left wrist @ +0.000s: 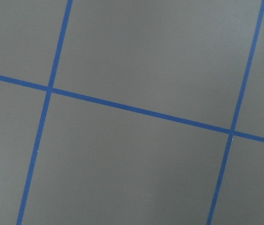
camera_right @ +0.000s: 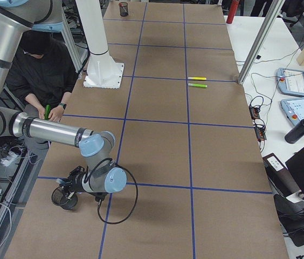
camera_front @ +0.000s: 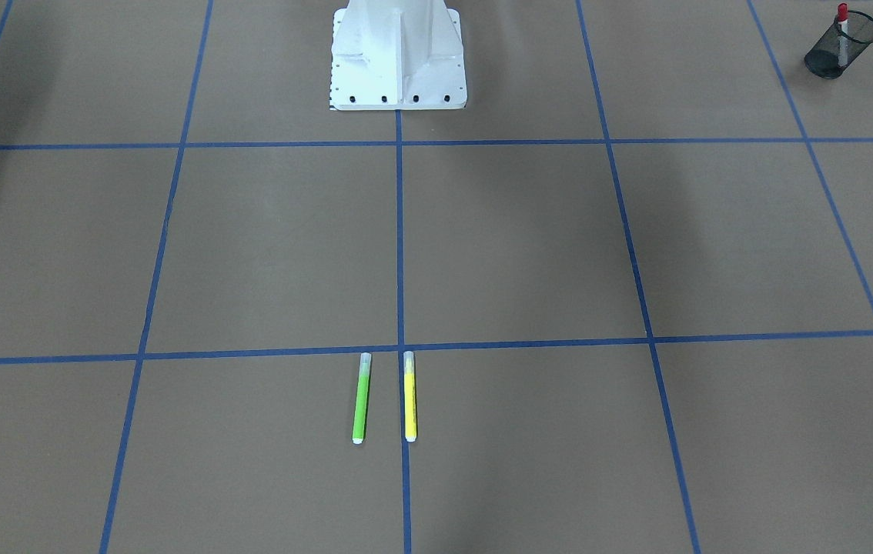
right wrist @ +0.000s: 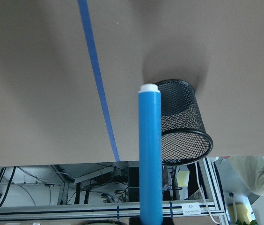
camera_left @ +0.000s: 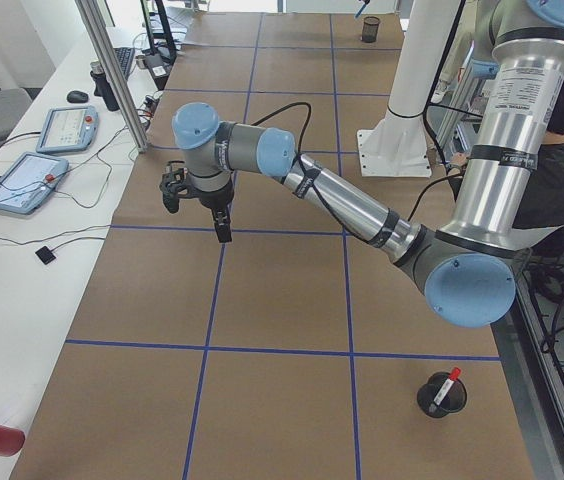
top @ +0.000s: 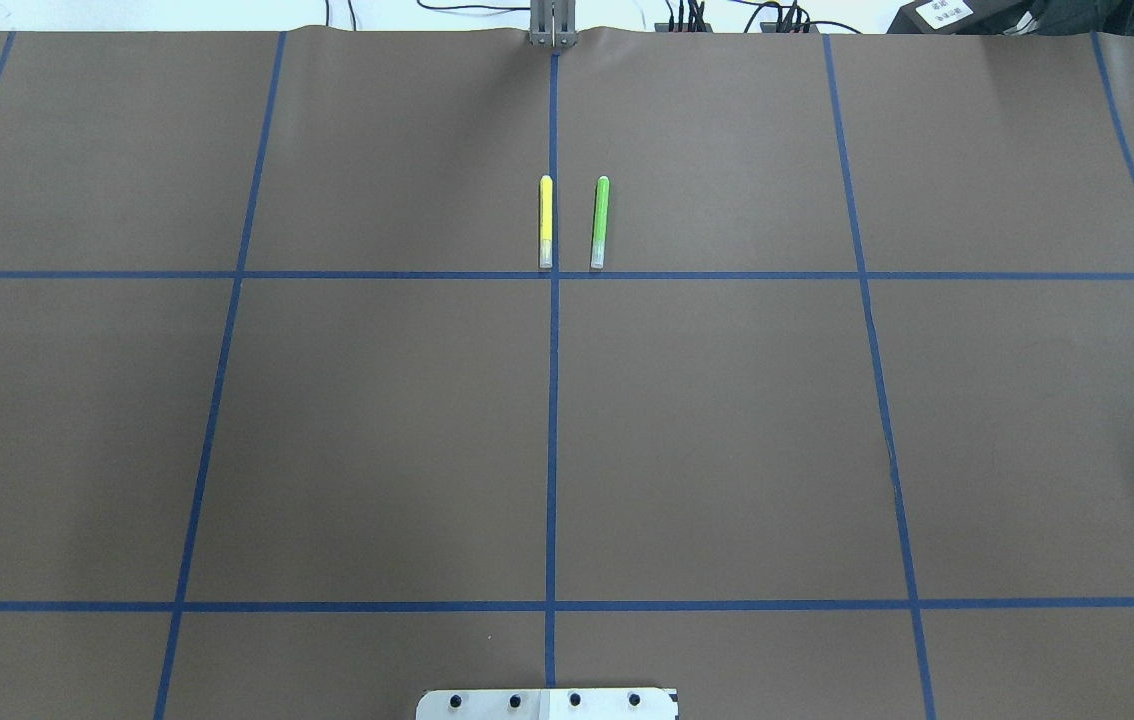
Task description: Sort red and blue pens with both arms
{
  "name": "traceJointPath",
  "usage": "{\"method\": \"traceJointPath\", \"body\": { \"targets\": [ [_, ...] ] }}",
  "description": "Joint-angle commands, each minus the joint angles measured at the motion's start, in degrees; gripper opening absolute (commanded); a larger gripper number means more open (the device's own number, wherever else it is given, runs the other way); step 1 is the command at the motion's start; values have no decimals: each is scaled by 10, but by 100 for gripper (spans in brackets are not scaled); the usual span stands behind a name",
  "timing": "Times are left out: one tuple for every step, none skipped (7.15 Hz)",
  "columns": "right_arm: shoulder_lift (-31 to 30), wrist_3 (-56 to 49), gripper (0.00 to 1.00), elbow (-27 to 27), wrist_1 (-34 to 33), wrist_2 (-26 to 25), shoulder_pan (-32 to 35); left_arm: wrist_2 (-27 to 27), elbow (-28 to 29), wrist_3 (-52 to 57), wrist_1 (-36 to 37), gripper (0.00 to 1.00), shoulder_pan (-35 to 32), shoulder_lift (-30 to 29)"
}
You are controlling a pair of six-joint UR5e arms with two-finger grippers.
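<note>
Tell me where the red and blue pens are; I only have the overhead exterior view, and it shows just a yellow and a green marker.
Observer: The red pen stands in a black mesh cup at a corner of the table on the robot's left.
Operator: And the blue one?
Observer: The right wrist view shows the blue pen held in the right gripper, near a second mesh cup.
Operator: What about the left gripper?
Observer: The left gripper hangs above the table in the exterior left view; it is open.
</note>
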Motion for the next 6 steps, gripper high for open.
{"method": "traceJointPath", "body": {
  "targets": [
    [-16,-39,0,-46,-1,0,14,2,2,-4,-3,100,10,-6],
    [-24,-43,0,-45,-2,0,22,3,8,-4,-14,100,21,-7],
    [-32,-54,0,-45,-2,-1,30,3,12,-16,-28,100,22,-7],
    [-35,-56,0,-44,-3,-3,39,3,11,-31,-35,100,27,-8],
    [-25,-57,0,-39,-27,-13,51,3,12,-35,-36,100,32,-8],
    [-6,-58,0,-33,-57,-33,73,3,12,-35,-36,100,36,-7]
  ]
}}
